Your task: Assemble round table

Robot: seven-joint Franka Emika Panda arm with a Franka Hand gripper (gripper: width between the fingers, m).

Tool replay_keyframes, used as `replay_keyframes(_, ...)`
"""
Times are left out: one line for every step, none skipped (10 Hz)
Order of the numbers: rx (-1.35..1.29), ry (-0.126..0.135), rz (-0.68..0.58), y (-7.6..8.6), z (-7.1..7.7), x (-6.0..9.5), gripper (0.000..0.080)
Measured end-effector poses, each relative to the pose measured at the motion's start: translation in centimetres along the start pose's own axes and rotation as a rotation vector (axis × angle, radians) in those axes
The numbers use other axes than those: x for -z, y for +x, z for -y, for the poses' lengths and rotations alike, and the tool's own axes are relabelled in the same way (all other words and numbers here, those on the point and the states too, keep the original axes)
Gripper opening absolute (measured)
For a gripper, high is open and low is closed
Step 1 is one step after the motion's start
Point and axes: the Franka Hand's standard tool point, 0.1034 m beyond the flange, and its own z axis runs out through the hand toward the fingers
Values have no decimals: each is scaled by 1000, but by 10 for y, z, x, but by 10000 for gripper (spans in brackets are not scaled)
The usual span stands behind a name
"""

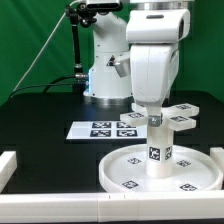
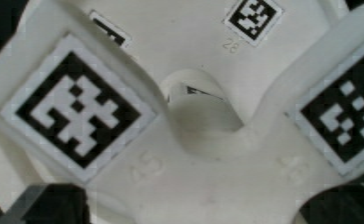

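Observation:
The large round disc [image 1: 128,168] lies on the table at the front of the exterior view. The short thick cylinder [image 1: 155,152] stands upright on its central hub. The four-lobed cross piece [image 1: 181,120] sits on top of the cylinder. My gripper [image 1: 152,112] reaches straight down onto the cross piece and is open. In the wrist view the cross piece [image 2: 90,100] fills the frame, with tagged lobes around a central hollow. Dark finger shapes [image 2: 15,208] show only at the frame's corners. The disc and cylinder are only partly hidden in that view.
The marker board [image 1: 103,128] lies flat behind the disc toward the exterior view's left. White rails [image 1: 8,165] edge the black surface at the left and front. The robot base [image 1: 105,70] stands at the back.

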Motion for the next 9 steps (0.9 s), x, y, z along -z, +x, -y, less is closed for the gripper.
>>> replay_keyframes(-4, 0, 0, 0, 0, 0, 648)
replay_keyframes(-5, 0, 0, 0, 0, 0, 637)
replay_keyframes(-6, 0, 0, -1, 0, 0, 637)
replay_keyframes(-22, 0, 0, -1, 0, 0, 468)
replay_keyframes(-53, 0, 0, -1, 0, 0, 442)
replay_keyframes(-55, 0, 0, -1, 0, 0, 442)
replay_keyframes(-116, 1, -1, -1, 0, 0, 442)
replay_keyframes(-200, 1, 0, -1, 0, -1, 442)
replay_keyframes(-246, 1, -1, -1, 0, -1, 442)
